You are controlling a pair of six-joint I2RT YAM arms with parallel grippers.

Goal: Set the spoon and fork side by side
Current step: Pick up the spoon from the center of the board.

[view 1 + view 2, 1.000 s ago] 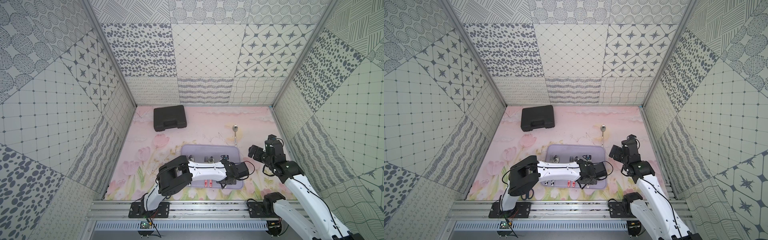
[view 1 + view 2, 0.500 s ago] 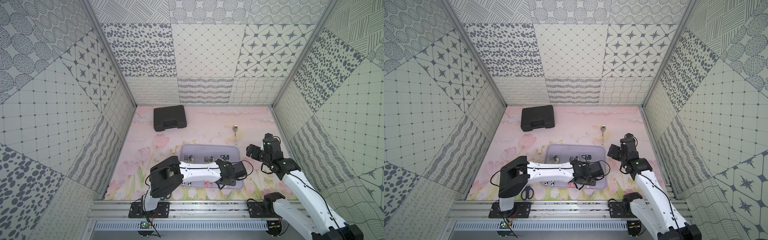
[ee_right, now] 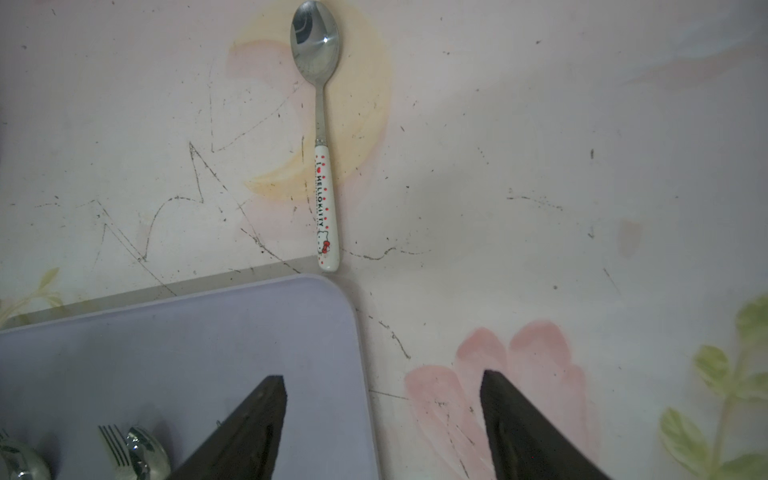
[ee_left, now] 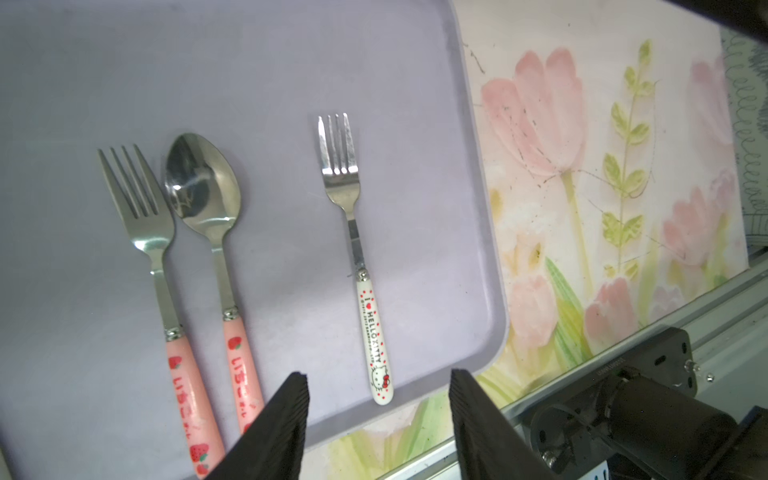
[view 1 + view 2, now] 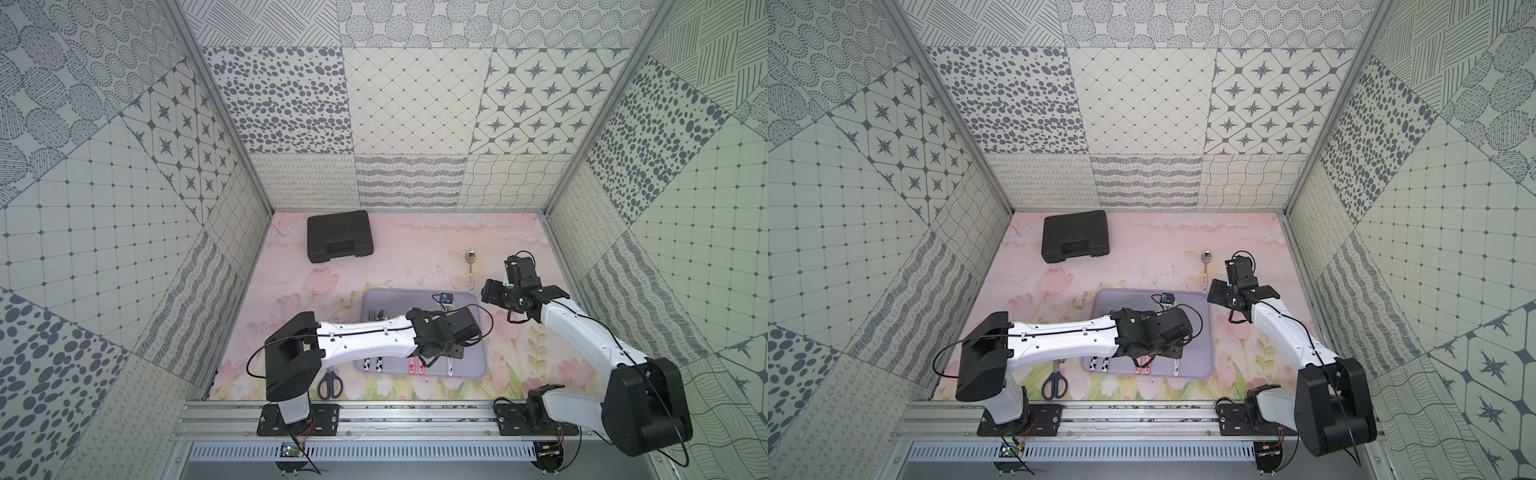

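Left tool point(image 4: 378, 374) opened — fork point(image 4: 358, 257) lies on tray point(image 4: 270, 83).

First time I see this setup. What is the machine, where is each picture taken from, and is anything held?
Two white robot arms, the left arm and right arm, each end in a two-fingered pincer. The two wide pictures look down from overhead; the close-ups come from wrist cameras. On the flowered mat lie a purple tray, a black case and scissors. On the tray a white-handled fork lies apart from a pink-handled fork and pink-handled spoon. The white-handled spoon lies off the tray, on the mat. The left pincer and right pincer are open and hold nothing.
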